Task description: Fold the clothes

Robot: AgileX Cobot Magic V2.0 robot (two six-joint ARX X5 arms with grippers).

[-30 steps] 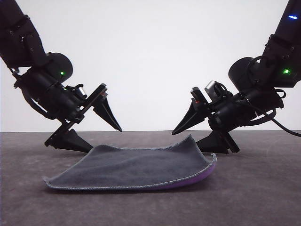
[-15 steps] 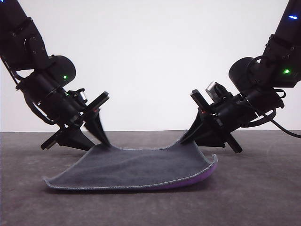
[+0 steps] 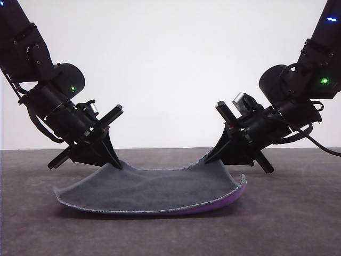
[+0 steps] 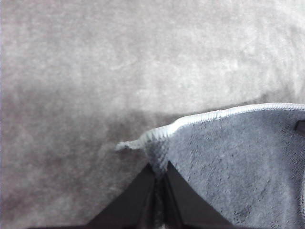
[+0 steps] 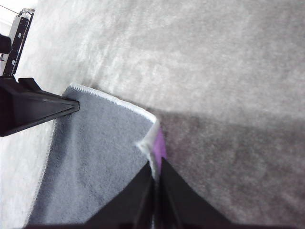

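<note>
The clothes point(image 3: 154, 189) are one small square cloth, dark grey side up, with purple showing under its right edge. It lies on the grey table, its two far corners raised. My left gripper point(image 3: 115, 163) is shut on the far left corner, and its black fingers point(image 4: 181, 200) pinch the grey cloth point(image 4: 228, 162) just behind the stitched edge. On the far right corner my right gripper point(image 3: 210, 158) is shut too. There the cloth point(image 5: 95, 157) curls up and shows its purple side between the fingers point(image 5: 138, 200).
The grey felt-like table point(image 3: 298, 213) runs on around the cloth on all sides. A plain white wall point(image 3: 170, 64) stands behind. In the right wrist view the left gripper's fingers point(image 5: 33, 109) reach in at the cloth's other far corner.
Both grippers went from open above the cloth to shut on its far corners. The left corner has since risen slightly and the cloth's near left edge has drawn in.
</note>
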